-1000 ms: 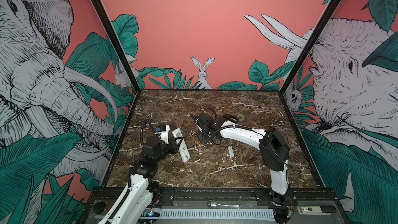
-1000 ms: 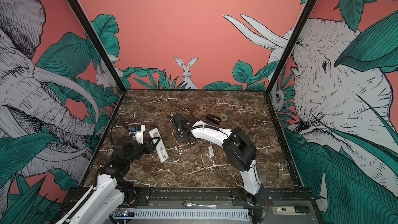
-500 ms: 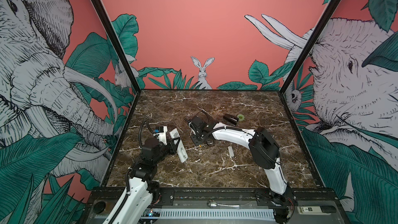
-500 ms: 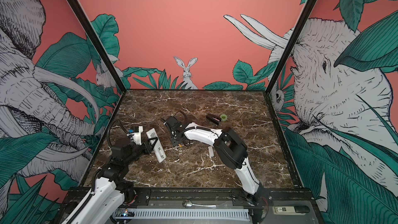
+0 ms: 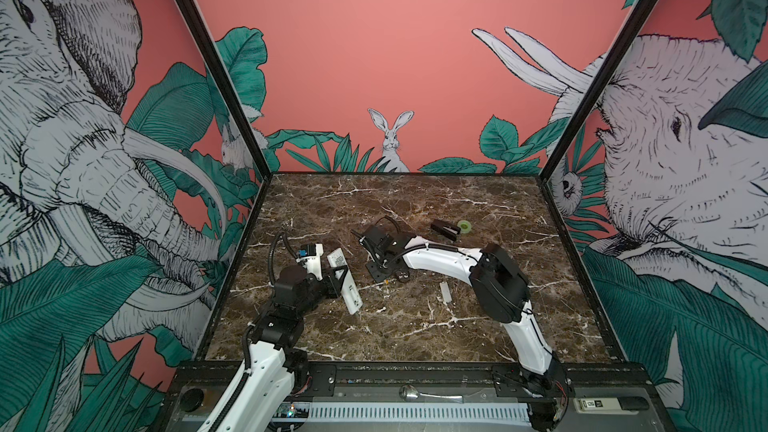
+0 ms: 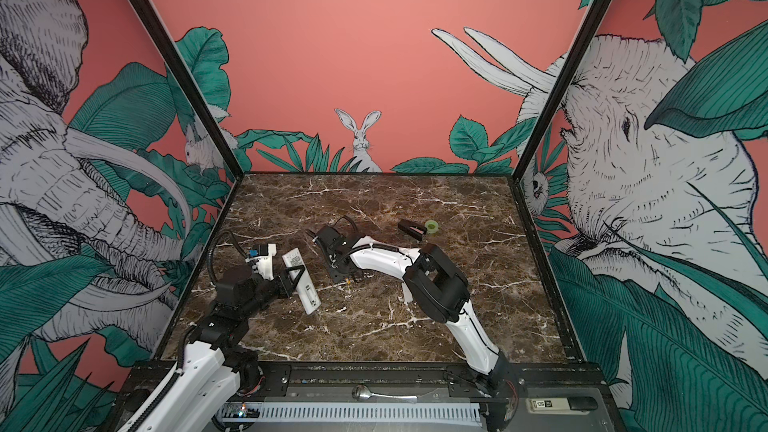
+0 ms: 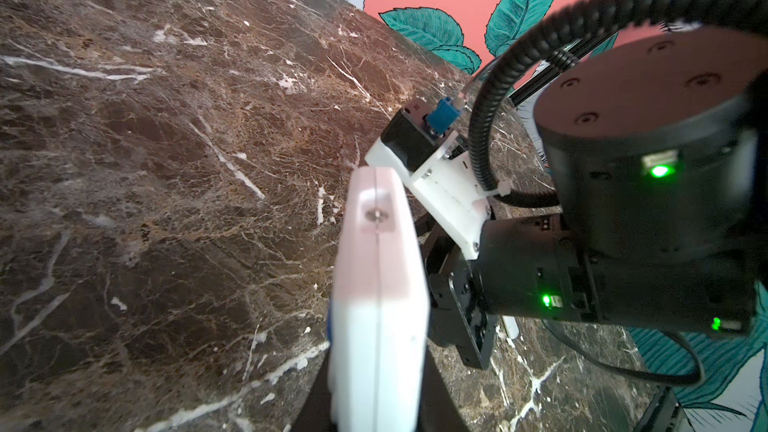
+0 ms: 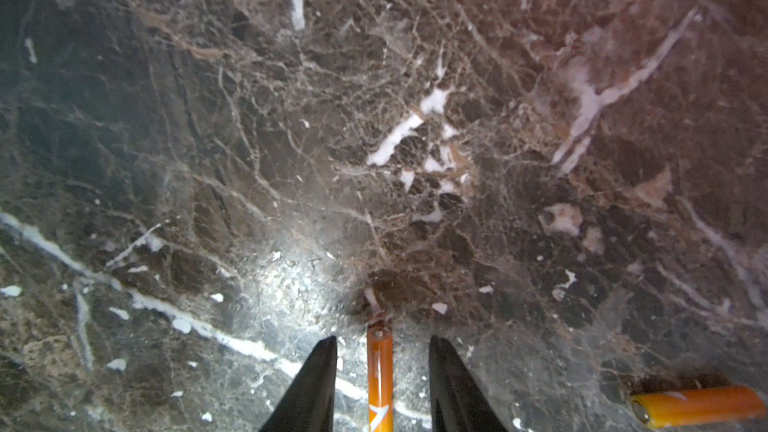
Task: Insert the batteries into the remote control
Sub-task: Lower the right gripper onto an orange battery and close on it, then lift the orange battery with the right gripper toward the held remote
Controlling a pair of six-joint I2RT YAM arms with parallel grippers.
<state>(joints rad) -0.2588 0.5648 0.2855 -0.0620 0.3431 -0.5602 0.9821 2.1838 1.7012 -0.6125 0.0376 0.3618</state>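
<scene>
left arm (image 5: pixel 266 363) folded lower left, left tool (image 5: pixel 338 275) clamped on remote control (image 5: pixel 352 300), right arm (image 5: pixel 440 261) stretched to centre, right tool (image 8: pixel 382 342) part-open astride battery (image 8: pixel 380 371)

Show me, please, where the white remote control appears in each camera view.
In a top view: the remote control, left of centre, slanted, held by the left gripper.
In a top view: the remote control, likewise left of centre.
Left wrist: the remote control, close up, edge-on, in the foreground.
Right wrist: not in it.
Shared landmark: the brown marble table, in all four.
</scene>
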